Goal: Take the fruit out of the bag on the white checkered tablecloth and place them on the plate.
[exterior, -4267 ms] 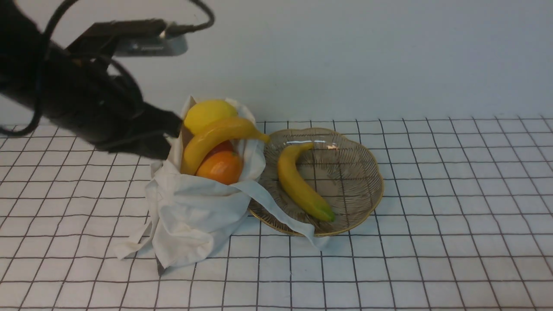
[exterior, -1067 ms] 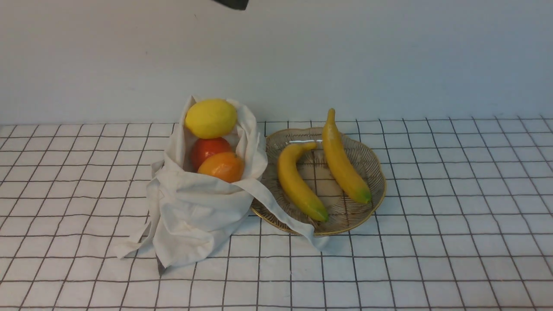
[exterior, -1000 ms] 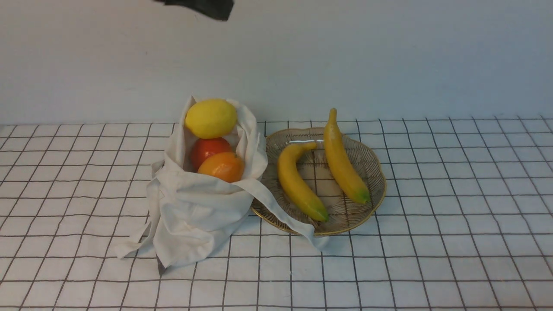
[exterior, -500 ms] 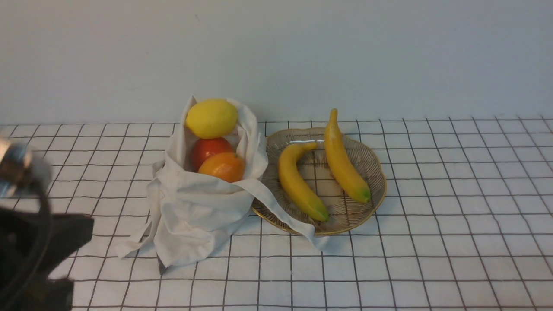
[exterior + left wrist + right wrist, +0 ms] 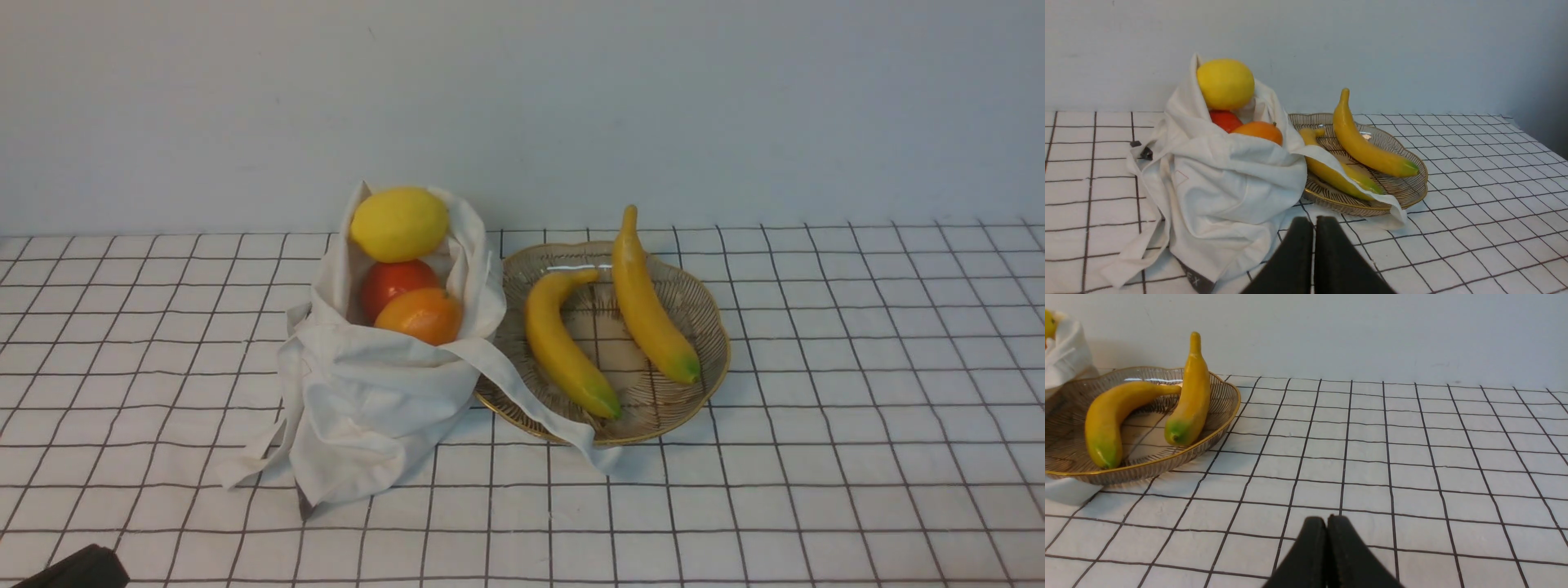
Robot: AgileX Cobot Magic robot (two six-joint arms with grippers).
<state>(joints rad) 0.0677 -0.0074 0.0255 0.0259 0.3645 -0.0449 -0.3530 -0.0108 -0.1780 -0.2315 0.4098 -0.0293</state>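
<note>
The off-white cloth bag stands left of centre on the white checkered tablecloth. A yellow lemon, a red fruit and an orange sit in its open mouth. Two bananas lie on the gold-rimmed glass plate to its right. One bag strap drapes over the plate's near rim. My left gripper is shut and empty, well above the table in front of the bag. My right gripper is shut and empty, over bare cloth right of the plate.
A plain pale wall runs close behind the bag and plate. A dark part of my left arm shows at the near left corner. The tablecloth's right edge shows in the left wrist view.
The second banana went from the bag onto the plate. My left arm then swung away from above and drew back to the near left corner, almost out of the front view.
</note>
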